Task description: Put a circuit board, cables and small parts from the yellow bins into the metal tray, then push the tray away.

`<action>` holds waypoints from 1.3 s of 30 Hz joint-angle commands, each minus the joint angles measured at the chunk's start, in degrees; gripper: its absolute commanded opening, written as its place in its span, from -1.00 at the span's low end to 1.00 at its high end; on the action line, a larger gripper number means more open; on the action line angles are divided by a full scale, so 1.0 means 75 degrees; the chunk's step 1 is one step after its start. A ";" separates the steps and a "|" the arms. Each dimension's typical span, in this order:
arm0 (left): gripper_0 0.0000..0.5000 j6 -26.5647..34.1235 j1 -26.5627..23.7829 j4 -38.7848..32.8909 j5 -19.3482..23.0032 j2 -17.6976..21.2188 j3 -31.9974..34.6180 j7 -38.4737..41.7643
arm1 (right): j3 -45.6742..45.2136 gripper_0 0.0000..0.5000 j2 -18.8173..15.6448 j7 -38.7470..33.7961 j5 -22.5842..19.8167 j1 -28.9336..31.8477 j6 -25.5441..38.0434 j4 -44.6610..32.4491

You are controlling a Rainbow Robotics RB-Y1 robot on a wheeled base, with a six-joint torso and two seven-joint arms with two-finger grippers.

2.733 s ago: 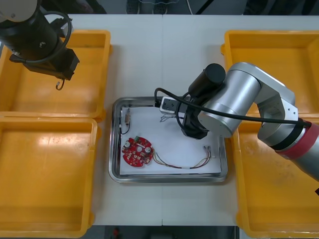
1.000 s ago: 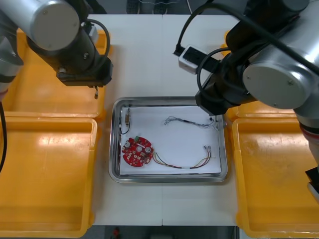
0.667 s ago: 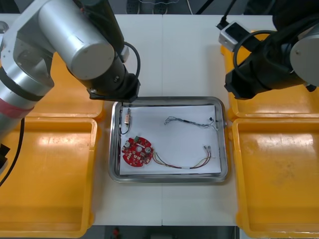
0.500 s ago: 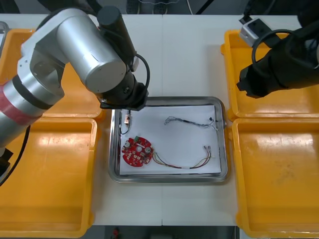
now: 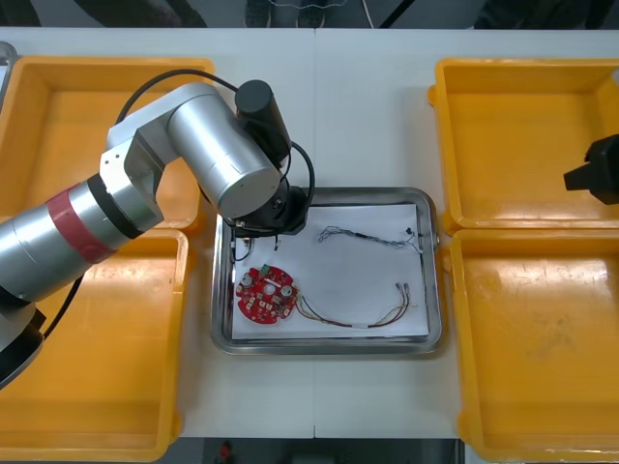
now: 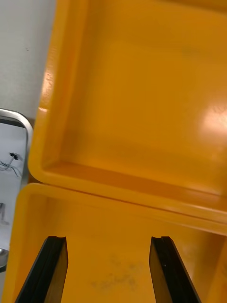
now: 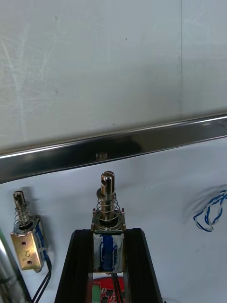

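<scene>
Left gripper (image 7: pixel 109 236) is clamped on a small metal part (image 7: pixel 108 208), whose spring end points past the fingertips. It hangs above the white floor of the metal tray (image 7: pixel 118 147), just inside the far rim. A second small metal part (image 7: pixel 27 239) lies just beside it near the tray's corner, and the red circuit board (image 5: pixel 267 295) sits close on the near side. To place the part well, I judge the arm should lower until it nearly touches the floor, stay clear of the lying part and its black leads (image 7: pixel 43 284), then part the fingers and lift straight up. Right gripper (image 6: pixel 109 239) hangs open over the right-hand yellow bins (image 6: pixel 142 109).
</scene>
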 commanded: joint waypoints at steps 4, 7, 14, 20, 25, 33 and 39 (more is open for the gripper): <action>-0.96 -0.0196 -0.0049 0.0058 -0.0227 -0.0297 -0.0402 0.0570 | -0.1118 1.00 -0.0469 -0.0467 -0.0325 0.1135 0.0020 -0.0244; 0.54 -0.0196 -0.0049 0.0047 -0.0192 -0.0320 -0.0402 0.0617 | -0.1341 1.00 -0.0469 -0.0467 -0.0383 0.1522 0.0020 -0.0326; 1.00 -0.0255 -0.0049 0.0047 -0.0180 -0.0367 -0.0402 0.0652 | -0.1739 1.00 -0.0469 -0.0560 -0.0442 0.2494 0.0020 -0.0900; 1.00 -0.0021 -0.0061 -0.0188 -0.0180 -0.0355 -0.0238 0.0699 | -0.1774 1.00 -0.0469 -0.0654 -0.0372 0.3045 0.0020 -0.1322; 1.00 0.0612 -0.0049 -0.0715 -0.0204 -0.0215 0.0242 0.0699 | -0.1786 1.00 -0.0457 -0.0713 -0.0430 0.3104 0.0020 -0.1346; 1.00 0.2253 -0.0037 -0.1828 0.0136 0.0418 0.1496 0.0558 | -0.1810 1.00 -0.0434 -0.0760 -0.0454 0.3104 0.0020 -0.1346; 1.00 0.3179 0.0232 -0.2672 0.0499 0.1168 0.2434 0.0394 | -0.1739 1.00 -0.0434 -0.0724 -0.0501 0.3092 0.0020 -0.1533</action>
